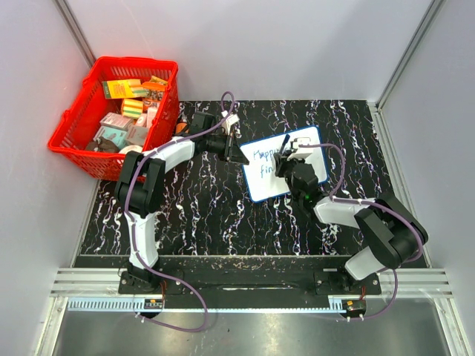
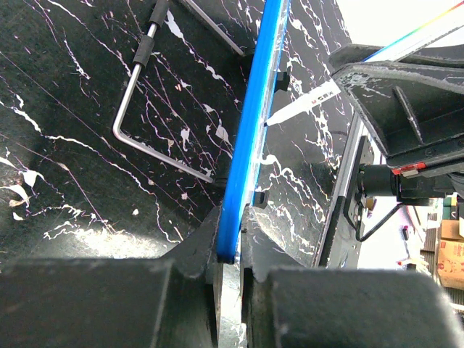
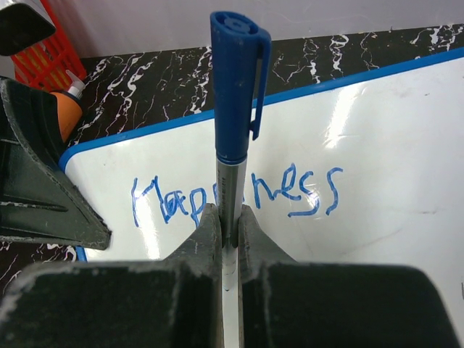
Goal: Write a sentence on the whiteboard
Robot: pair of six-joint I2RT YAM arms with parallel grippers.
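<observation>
The whiteboard (image 1: 310,141) lies tilted on the black marbled table, right of centre. My left gripper (image 1: 242,158) is shut on its left edge; in the left wrist view the blue rim (image 2: 250,145) runs edge-on between the fingers (image 2: 196,250). My right gripper (image 3: 229,221) is shut on a blue-capped marker (image 3: 233,109), held upright over the board (image 3: 384,145). The sentence (image 3: 290,192) reads "Happiness" in blue. A second line (image 1: 261,172) starts "fin"; the rest is hidden under the right gripper (image 1: 285,165). The marker's tip (image 2: 279,117) is beside the board's face.
A red basket (image 1: 74,130) with several small boxes stands at the back left. A white-tipped orange bottle (image 1: 180,127) lies beside it. A bent metal stand is fixed to the back of the board. White walls close in the table's left, back and right sides.
</observation>
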